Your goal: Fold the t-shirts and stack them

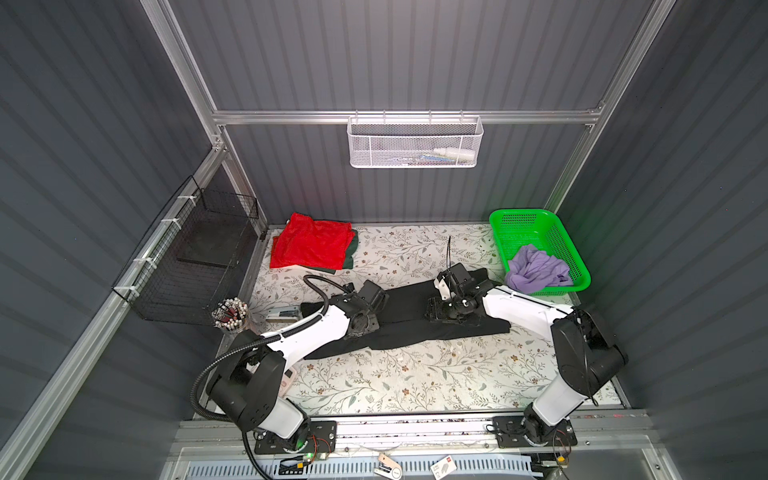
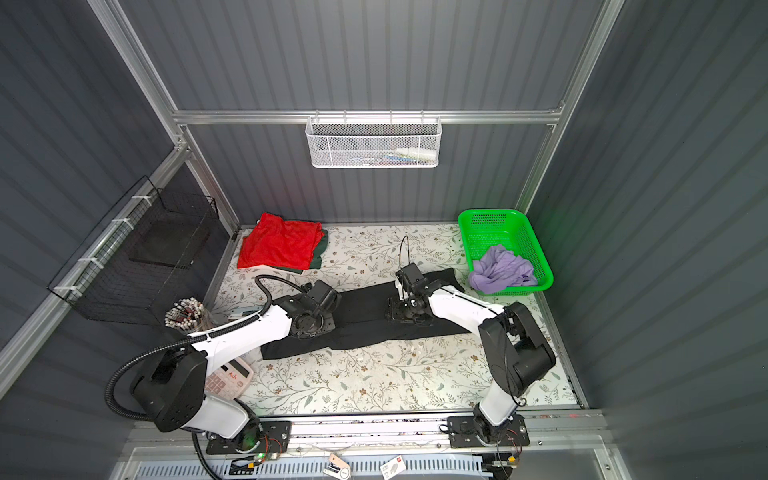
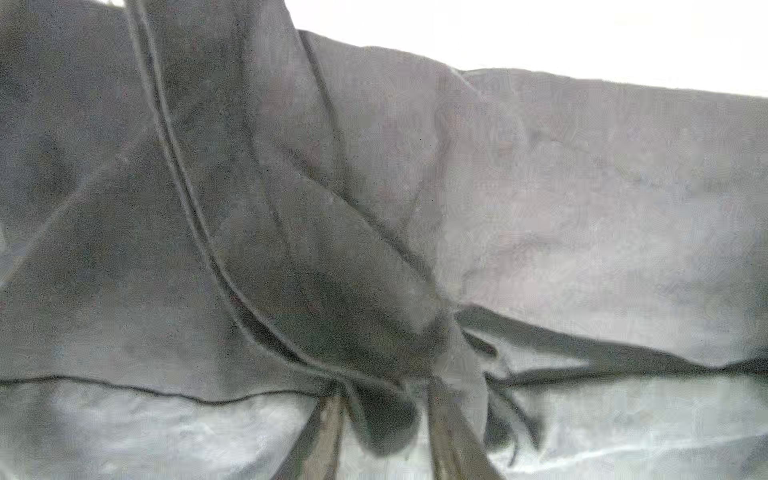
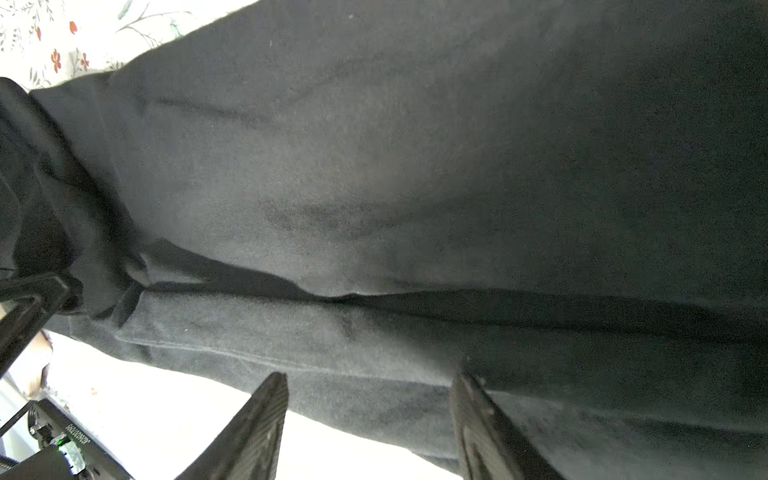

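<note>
The black t-shirt (image 1: 411, 299) (image 2: 361, 307) lies across the middle of the table as a long folded strip. My left gripper (image 1: 363, 328) (image 3: 386, 415) points down at its left part, closing on a puckered bunch of the black cloth between its fingers (image 3: 328, 432). My right gripper (image 1: 442, 313) (image 4: 370, 399) stands open over the strip's right part, with the shirt's folded edge (image 4: 374, 374) lying between its fingers (image 4: 270, 415). The red t-shirt (image 1: 311, 243) lies folded on the dark green one (image 1: 349, 257) at the back left. The lavender t-shirt (image 1: 536, 268) sits crumpled in the green basket.
The green basket (image 1: 523, 220) stands at the back right. A black wire basket (image 1: 199, 257) hangs on the left wall, with a cup of pens (image 1: 230, 313) and a stapler (image 1: 282, 313) below it. A calculator (image 2: 230, 378) lies under the left arm. A white mesh basket (image 1: 415, 141) hangs on the back wall.
</note>
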`<state>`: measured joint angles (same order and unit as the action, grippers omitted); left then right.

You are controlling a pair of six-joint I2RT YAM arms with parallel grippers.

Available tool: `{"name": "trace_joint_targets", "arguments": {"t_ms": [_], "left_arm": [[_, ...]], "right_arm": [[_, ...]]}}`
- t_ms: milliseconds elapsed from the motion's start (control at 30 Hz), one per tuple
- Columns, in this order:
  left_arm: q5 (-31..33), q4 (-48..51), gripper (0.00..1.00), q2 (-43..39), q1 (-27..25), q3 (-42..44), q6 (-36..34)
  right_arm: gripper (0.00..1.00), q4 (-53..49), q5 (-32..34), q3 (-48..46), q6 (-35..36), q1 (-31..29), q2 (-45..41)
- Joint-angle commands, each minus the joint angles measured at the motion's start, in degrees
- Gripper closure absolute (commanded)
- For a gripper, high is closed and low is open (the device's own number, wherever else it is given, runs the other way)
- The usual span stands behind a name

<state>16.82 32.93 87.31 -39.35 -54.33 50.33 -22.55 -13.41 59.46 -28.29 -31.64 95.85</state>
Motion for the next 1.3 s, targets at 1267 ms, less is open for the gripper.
{"name": "trace_joint_targets", "arguments": {"t_ms": [1267], "left_arm": [[7.6,-4.0,1.00,21.5,6.3,-22.6,-14.2]], "right_arm": [[0.35,-5.3,11.2,-1.2,-0.7,2.0,-3.2]]}}
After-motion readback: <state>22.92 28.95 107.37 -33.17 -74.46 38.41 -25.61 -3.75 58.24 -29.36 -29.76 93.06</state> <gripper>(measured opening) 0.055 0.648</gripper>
